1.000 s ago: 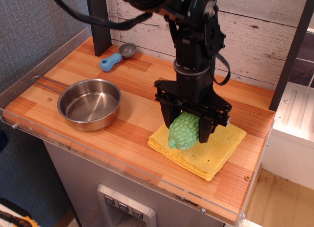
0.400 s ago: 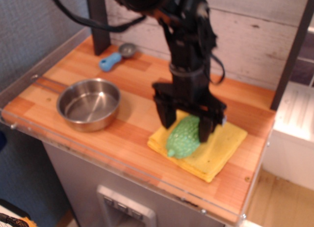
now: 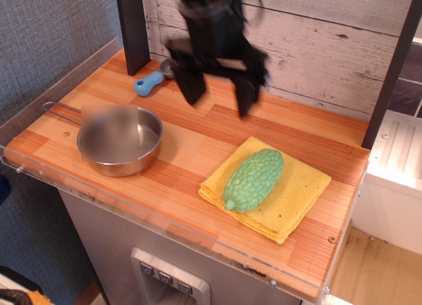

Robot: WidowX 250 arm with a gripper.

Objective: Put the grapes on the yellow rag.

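Note:
The light green bumpy grapes (image 3: 253, 180) lie on the yellow rag (image 3: 300, 193) at the front right of the wooden counter, pointed end toward the front. The grapes rest free, touched by nothing. My gripper (image 3: 219, 94) is black, open and empty. It hangs in the air well above and to the back left of the grapes, its two fingers spread wide apart.
A steel pan (image 3: 119, 141) sits at the front left, partly blurred. A small blue-handled scoop (image 3: 153, 80) lies at the back left by a dark post (image 3: 134, 25). A clear plastic lip (image 3: 165, 222) runs along the counter's front edge. A white-plank wall stands behind.
My gripper opened and let go of the grapes, which now lie on the rag. The gripper rose and moved back and to the left.

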